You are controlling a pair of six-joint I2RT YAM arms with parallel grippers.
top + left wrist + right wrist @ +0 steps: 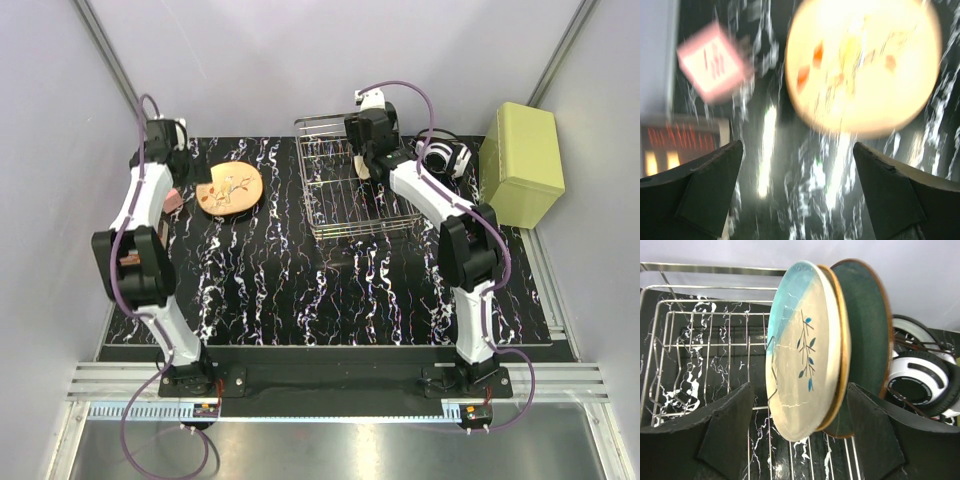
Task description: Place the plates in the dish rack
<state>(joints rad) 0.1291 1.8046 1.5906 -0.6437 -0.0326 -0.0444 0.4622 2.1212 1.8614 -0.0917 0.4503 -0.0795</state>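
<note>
black tabletop (330,290) veined with white runs under both arms, with pale walls around it. the dish rack (312,205) sits toward the far right of the mat, a silver wire basket. three plates stand on edge in its right end, leaning close against one another: a cream plate with a twig motif (802,355) in front, a second tan plate (842,340) showing only its rim behind it, and the dark teal plate (865,330) with its brown rim at the back. the rest of the rack's grid holds nothing.

the right gripper (801,385) hangs over the rack, fingers spread wide, the standing plates seen between them and not clamped.

the fourth plate (229,189) lies flat on the table, left of the rack and well apart from it. the left gripper (797,146) hovers near it with its fingers wide and nothing between them; that wrist view is blurred. a small pink square (715,62) lies just left of that plate.

a pale green box (520,165) stands at the right edge, and a black and white round object (920,375) lies between it and the rack.
</note>
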